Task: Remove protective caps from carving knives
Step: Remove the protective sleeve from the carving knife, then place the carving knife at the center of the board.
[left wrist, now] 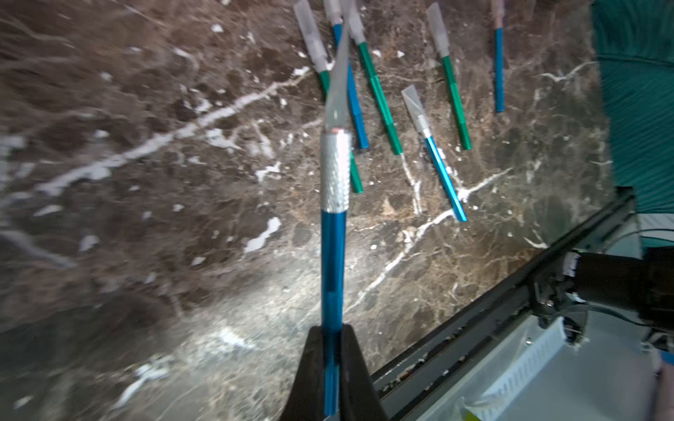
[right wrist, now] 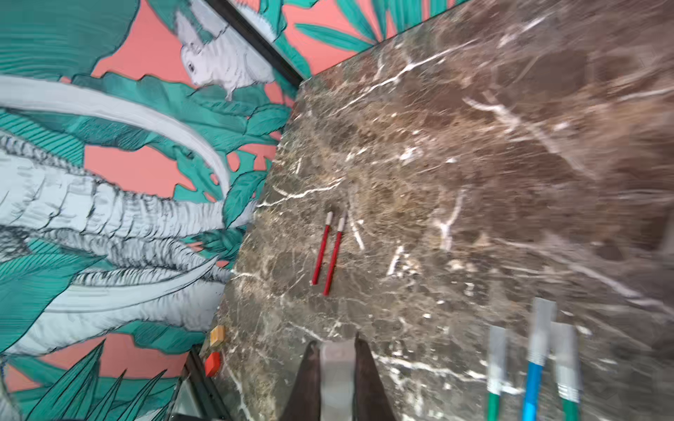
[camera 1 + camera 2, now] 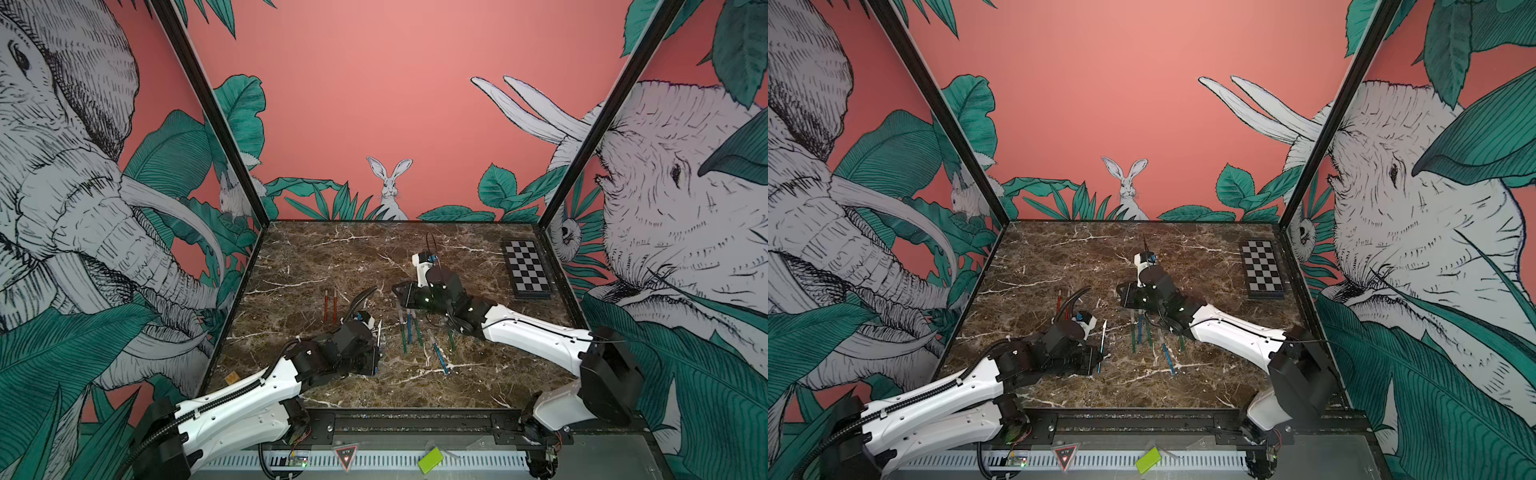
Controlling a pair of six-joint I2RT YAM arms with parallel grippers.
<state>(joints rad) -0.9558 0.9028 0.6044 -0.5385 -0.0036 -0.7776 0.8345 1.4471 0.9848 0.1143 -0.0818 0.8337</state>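
Left gripper (image 1: 332,339): black wedge-shaped fingers closed on the smooth anodised shaft of a blue-handled knife (image 1: 332,255). Past the fingers the knife carries a knurled silvery collar (image 1: 336,171) and a bare, tapering, pointed blade (image 1: 337,87), slightly blurred. Right gripper (image 2: 337,350), beyond this knife toward the back wall, pinches one flat, translucent grey cap (image 2: 337,368) between its dark fingers. To the right of the held knife, six slim green and blue knives (image 1: 379,102) lie on the glossy brown, white-veined marble-patterned tabletop (image 3: 332,257), each tipped with a frosted chisel-shaped sleeve (image 1: 439,32). To its left and farther back lie two parallel red-handled knives (image 2: 321,253), just beside each other; their tips are too small to judge.
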